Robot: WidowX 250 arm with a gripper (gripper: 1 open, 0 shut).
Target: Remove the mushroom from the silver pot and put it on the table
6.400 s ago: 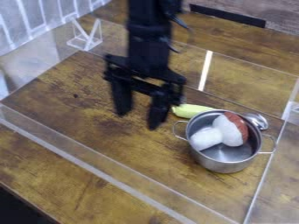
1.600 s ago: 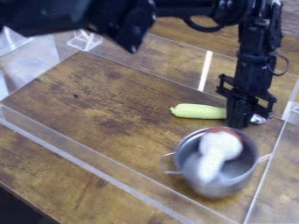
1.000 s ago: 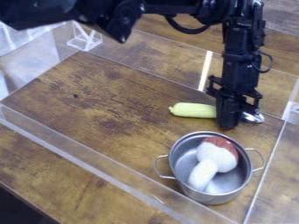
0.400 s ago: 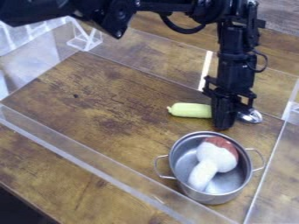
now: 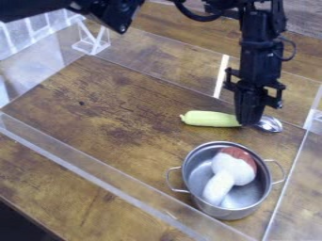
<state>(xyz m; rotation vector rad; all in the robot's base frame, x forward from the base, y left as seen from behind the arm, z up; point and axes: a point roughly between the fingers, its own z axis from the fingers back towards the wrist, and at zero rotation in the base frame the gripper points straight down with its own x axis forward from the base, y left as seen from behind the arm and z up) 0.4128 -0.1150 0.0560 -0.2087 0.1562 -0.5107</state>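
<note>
Silver pot [image 5: 228, 182] — one mushroom [image 5: 224, 178], one gripper [image 5: 251, 116]

One silver pot [image 5: 228, 182] is counted, with two small loop handles seen on its sides. One mushroom [image 5: 224, 178] is counted inside it: one white stem, one reddish-brown cap. One yellow-green oblong piece [image 5: 212, 119] is counted on the tabletop. One small shiny silver object [image 5: 272, 123] is counted just past that piece's right end; whether it is separate or attached cannot be told. One wood-grain table [image 5: 113, 108] is counted, bordered by clear acrylic walls [image 5: 120, 201]. One clear angled stand [image 5: 89, 38] is counted at the upper left. One black robot arm is counted, ending in one gripper [image 5: 257, 120].
</note>
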